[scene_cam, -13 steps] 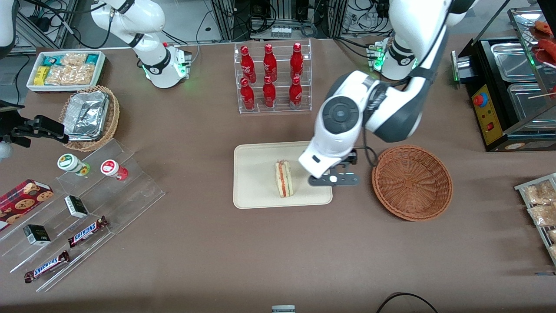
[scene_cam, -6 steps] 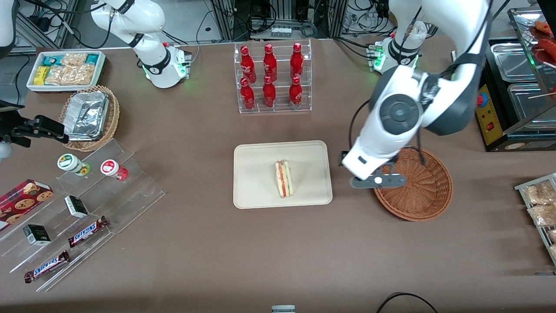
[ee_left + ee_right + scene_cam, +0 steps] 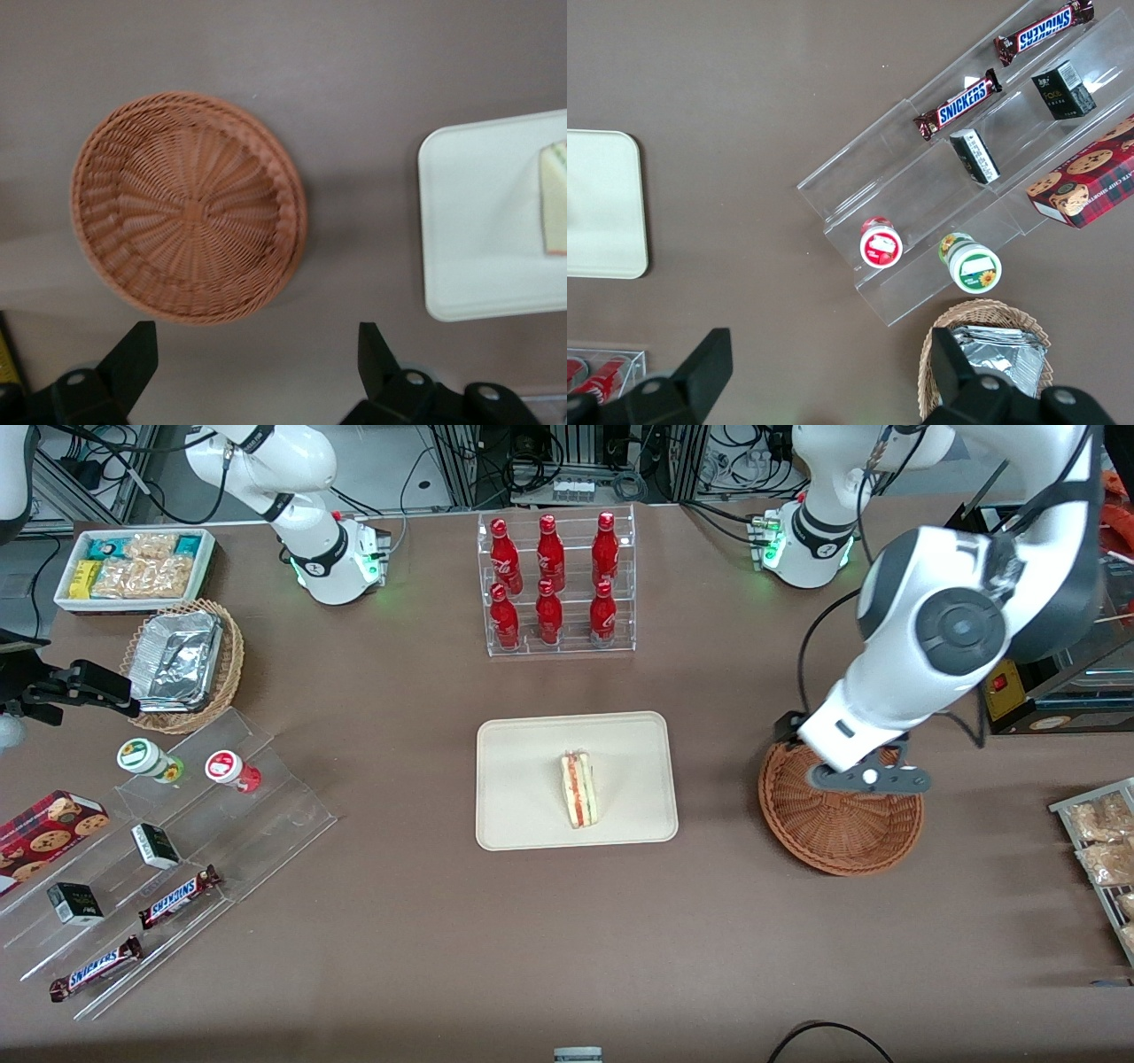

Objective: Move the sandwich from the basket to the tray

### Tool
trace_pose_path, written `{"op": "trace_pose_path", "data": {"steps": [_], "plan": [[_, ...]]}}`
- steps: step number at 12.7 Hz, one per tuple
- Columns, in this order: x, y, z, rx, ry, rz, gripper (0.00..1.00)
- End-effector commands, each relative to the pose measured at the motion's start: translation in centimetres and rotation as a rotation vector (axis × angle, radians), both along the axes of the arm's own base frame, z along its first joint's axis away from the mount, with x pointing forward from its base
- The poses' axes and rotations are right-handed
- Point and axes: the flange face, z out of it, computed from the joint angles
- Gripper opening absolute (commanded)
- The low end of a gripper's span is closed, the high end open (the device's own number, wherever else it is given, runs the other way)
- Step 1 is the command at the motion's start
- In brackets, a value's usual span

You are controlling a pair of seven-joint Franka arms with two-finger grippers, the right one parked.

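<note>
The sandwich [image 3: 578,789], a pale bread wedge with red and green filling, lies on the cream tray [image 3: 523,762] in the middle of the table. Its edge shows in the left wrist view [image 3: 555,199], on the tray [image 3: 469,221]. The reddish-brown wicker basket [image 3: 833,833] stands beside the tray toward the working arm's end and holds nothing [image 3: 188,206]. My left gripper [image 3: 868,779] hangs high above the basket, open and empty [image 3: 252,372].
A clear rack of red bottles [image 3: 554,584] stands farther from the front camera than the tray. A black warmer cabinet [image 3: 1045,620] and a rack of snack bags [image 3: 1103,850] stand at the working arm's end. Acrylic shelves with snacks [image 3: 168,850] lie toward the parked arm's end.
My left gripper has swung away from the tray, over the basket, and risen toward the working arm's end. The sandwich stays on the tray.
</note>
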Motion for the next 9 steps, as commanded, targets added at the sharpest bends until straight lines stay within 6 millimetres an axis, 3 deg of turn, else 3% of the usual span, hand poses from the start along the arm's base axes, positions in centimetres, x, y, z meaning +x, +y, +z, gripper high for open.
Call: {"op": "trace_pose_path", "data": {"steps": [1,3,4,6,9], "plan": [[-2.8,1.2,2.4,-0.015,0.032,-0.019,1.0],[-4.0,1.8,4.4,-0.009,0.04,-0.016,1.0],[-3.9,4.3,4.8,-0.006,0.053,0.026,1.0],[-4.2,3.5,6.4,-0.005,0.06,0.009,1.0],[-5.1,4.3,8.4,0.008,0.105,0.021,1.0]]}}
